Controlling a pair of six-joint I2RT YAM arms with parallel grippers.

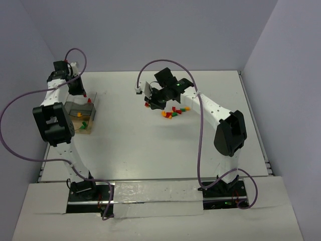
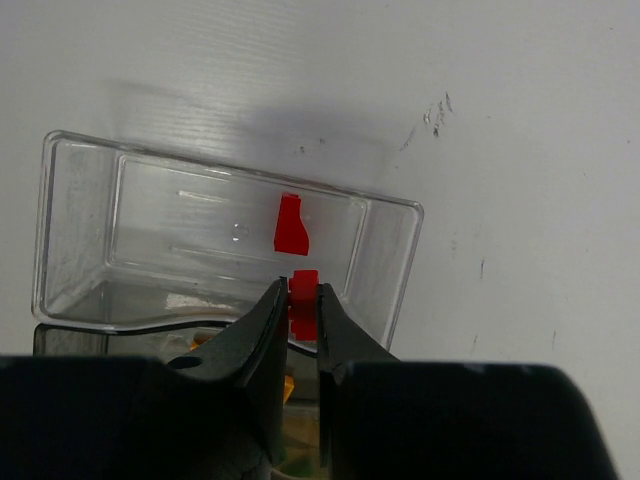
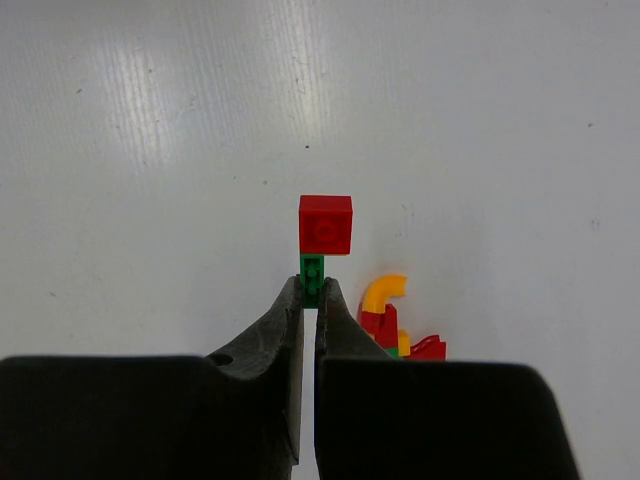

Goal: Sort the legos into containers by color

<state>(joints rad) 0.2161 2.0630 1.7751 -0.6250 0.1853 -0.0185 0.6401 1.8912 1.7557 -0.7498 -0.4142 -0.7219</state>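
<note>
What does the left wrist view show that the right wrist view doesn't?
Left wrist only: the tray, one red brick lying in it, and the left gripper shut on a second red brick. Right wrist only: the right gripper shut on a green brick, a red block just beyond it, a brick pile beside. Both: white table, black fingers pinching one brick.

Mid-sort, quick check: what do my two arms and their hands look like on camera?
The left arm and right arm have white links with bulky black joint housings, each trailed by a looping purple cable. The left hand and right hand have matte black tapered fingers.
</note>
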